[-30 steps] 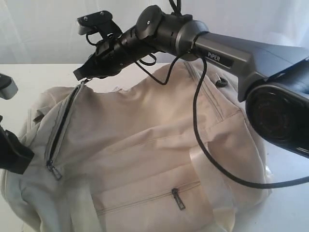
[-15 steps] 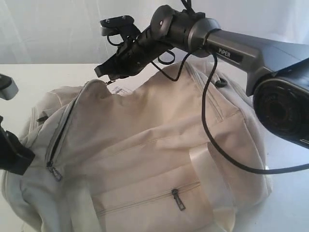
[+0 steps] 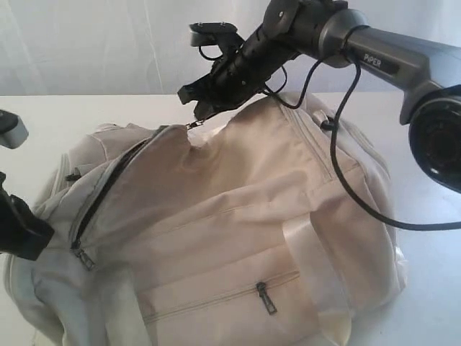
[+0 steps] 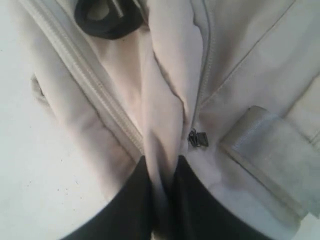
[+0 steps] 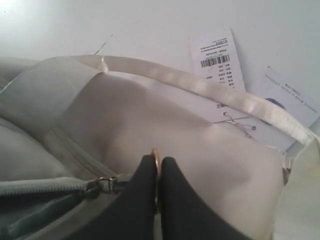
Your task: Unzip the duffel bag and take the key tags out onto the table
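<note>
The cream-beige duffel bag [image 3: 238, 231] fills the table [image 3: 65, 115]. Its main zipper [image 3: 108, 191] gapes along the left part of the top, showing dark lining. My right gripper [image 3: 196, 115] hangs over the top middle of the bag, shut on the zipper pull's metal ring [image 5: 156, 165], with the slider [image 5: 102, 185] just beside the fingers. My left gripper [image 4: 162, 165] is at the bag's left end, shut on a fold of the bag's fabric [image 4: 167, 100]; a second slider [image 4: 198, 138] lies next to it. The key tags are hidden.
White paper tags with a barcode [image 5: 216, 57] lie on the table behind the bag under a pale webbing strap [image 5: 210, 87]. A zipped side pocket [image 3: 266, 295] faces the front. The right arm's black cable [image 3: 346, 180] drapes over the bag's right side.
My right gripper has pulled the zipper ring to the right along the top, and the opening has grown longer. The left gripper has held still.
</note>
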`<action>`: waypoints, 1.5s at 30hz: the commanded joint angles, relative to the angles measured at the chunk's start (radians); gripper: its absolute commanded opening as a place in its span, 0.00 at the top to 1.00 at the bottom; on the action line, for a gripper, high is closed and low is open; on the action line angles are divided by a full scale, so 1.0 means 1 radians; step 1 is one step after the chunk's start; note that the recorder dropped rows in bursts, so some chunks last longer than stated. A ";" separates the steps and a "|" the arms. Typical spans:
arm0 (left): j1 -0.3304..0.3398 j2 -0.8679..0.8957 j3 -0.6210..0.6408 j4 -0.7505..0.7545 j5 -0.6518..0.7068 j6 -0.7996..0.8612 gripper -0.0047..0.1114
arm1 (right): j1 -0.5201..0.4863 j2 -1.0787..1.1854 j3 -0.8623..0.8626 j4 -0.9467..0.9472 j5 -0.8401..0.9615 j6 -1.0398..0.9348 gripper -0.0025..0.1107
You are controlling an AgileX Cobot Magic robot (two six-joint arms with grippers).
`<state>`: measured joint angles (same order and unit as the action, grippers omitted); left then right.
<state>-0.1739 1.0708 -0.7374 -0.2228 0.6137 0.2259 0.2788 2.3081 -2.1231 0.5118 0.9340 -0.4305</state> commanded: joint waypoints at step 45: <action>0.000 0.591 -0.589 -0.252 -0.017 0.210 0.96 | 0.042 -0.061 -0.009 0.156 -0.033 -0.151 0.98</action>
<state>-0.1739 1.6807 -1.3215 -0.5114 0.5413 0.4358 0.3206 2.2581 -2.1246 0.6753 0.9219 -0.5686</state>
